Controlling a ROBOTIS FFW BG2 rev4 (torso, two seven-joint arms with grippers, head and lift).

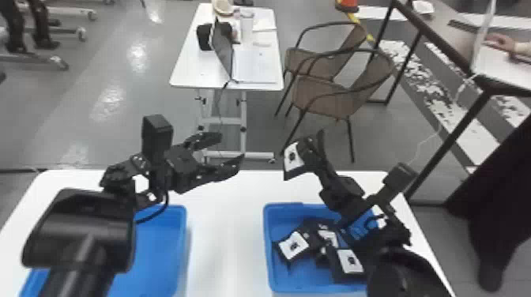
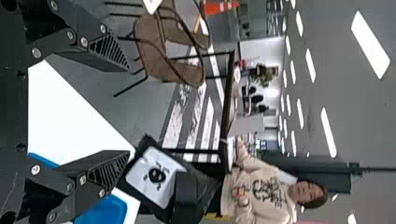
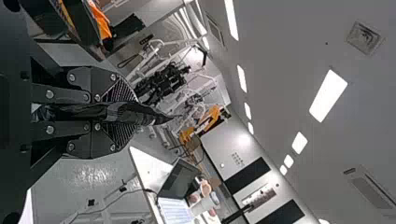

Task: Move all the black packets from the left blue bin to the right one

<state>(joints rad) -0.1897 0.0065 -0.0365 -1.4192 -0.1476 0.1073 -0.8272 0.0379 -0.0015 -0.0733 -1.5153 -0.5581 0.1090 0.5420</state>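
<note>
**Risks in placing a held packet**

Your right gripper [image 3: 134,115] is closed on a flat black packet with a white label [image 1: 293,157], raised high above the right blue plastic bin [image 1: 267,249]; releasing there would drop it from high up. Lowered carelessly, it could snag on the loosely piled packets [image 1: 293,246]. Your left gripper [image 1: 230,147] is wide and empty; its arm partly hides the left blue plastic bin [image 1: 158,256], so you could overlook leftovers.
</note>
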